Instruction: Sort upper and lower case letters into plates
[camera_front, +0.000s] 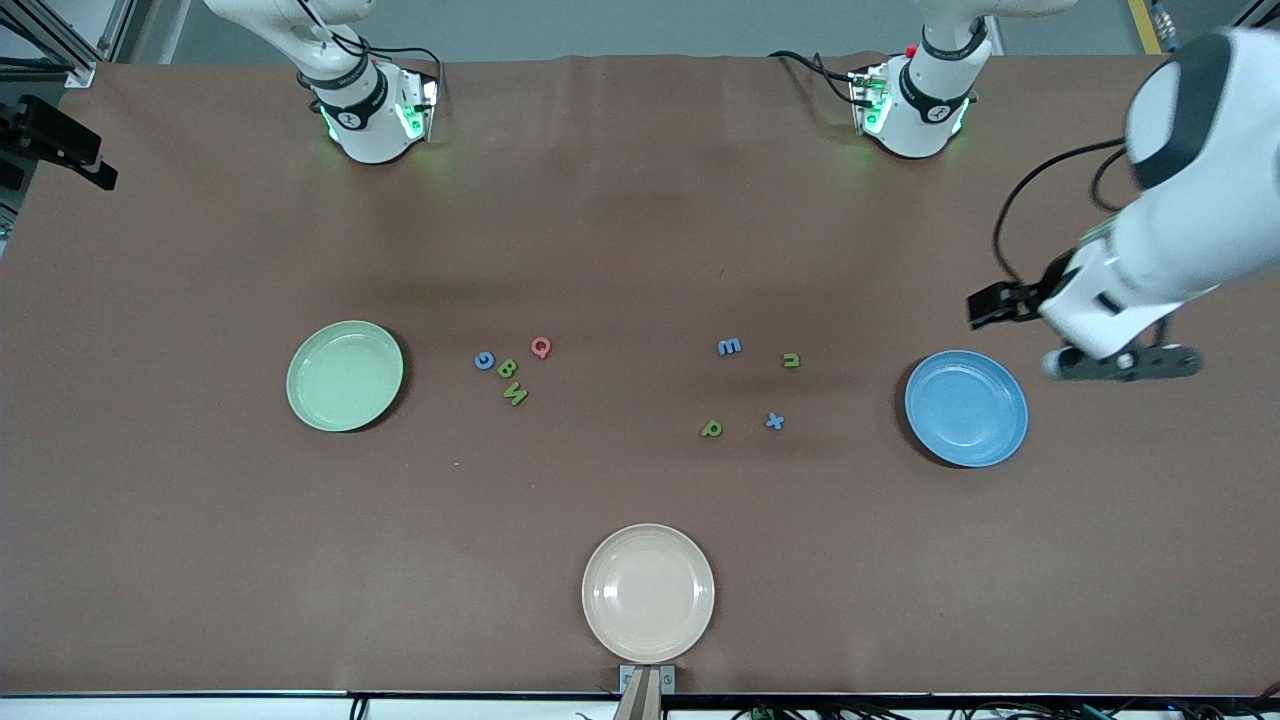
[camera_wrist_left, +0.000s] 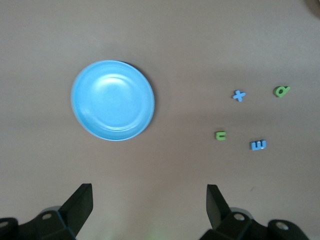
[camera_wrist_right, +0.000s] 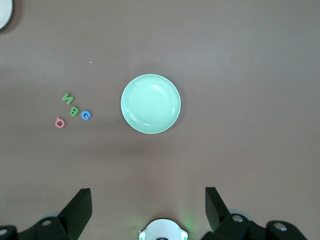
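Observation:
A pale green plate (camera_front: 344, 376) (camera_wrist_right: 150, 103) lies toward the right arm's end of the table and a blue plate (camera_front: 966, 407) (camera_wrist_left: 113, 100) toward the left arm's end. Both are empty. Beside the green plate lie a blue G (camera_front: 484, 360), green B (camera_front: 507, 368), green N (camera_front: 515, 394) and red Q (camera_front: 541, 347). Nearer the blue plate lie a blue E (camera_front: 729, 347), green u (camera_front: 791, 360), blue x (camera_front: 774, 421) and green p (camera_front: 711, 429). My left gripper (camera_wrist_left: 149, 200) hangs open and empty high beside the blue plate. My right gripper (camera_wrist_right: 148, 202) is open and empty high in front of its own base.
A cream-beige plate (camera_front: 648, 592) sits empty at the table edge nearest the front camera, midway along it. The two arm bases (camera_front: 375, 115) (camera_front: 915, 110) stand along the edge farthest from that camera. My black right gripper juts in at the right arm's end.

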